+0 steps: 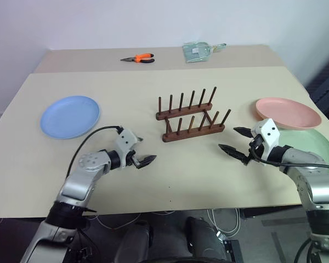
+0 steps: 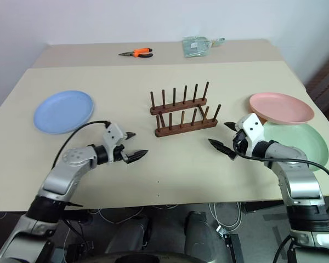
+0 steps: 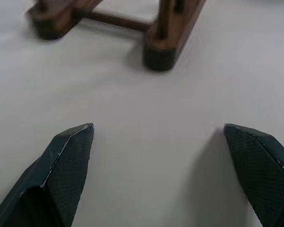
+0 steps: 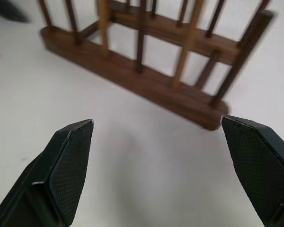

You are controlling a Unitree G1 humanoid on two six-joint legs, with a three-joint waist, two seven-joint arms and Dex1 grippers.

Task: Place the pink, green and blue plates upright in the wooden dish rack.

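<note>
Nothing racked yet. Blue plate [image 1: 70, 116] lay flat at ten o'clock on the worktop [image 1: 170, 181]. My left gripper [image 1: 140, 155] hovered beside the rack, jaws wide, empty. Wooden dish rack [image 1: 191, 117] sat at centre, all slots bare. Right gripper [image 1: 237, 142], jaws wide, empty. Pink plate [image 1: 288, 113] overlapped green plate [image 1: 312, 147] at three o'clock. All three left.

Wooden dish rack [image 1: 190, 116] mid-table, empty. Blue plate [image 1: 70, 116] flat, far left. Pink plate [image 1: 288, 113] overlaps green plate [image 1: 312, 148], right. Left gripper [image 1: 143, 157] and right gripper [image 1: 235, 141] spread wide, holding nothing.
</note>
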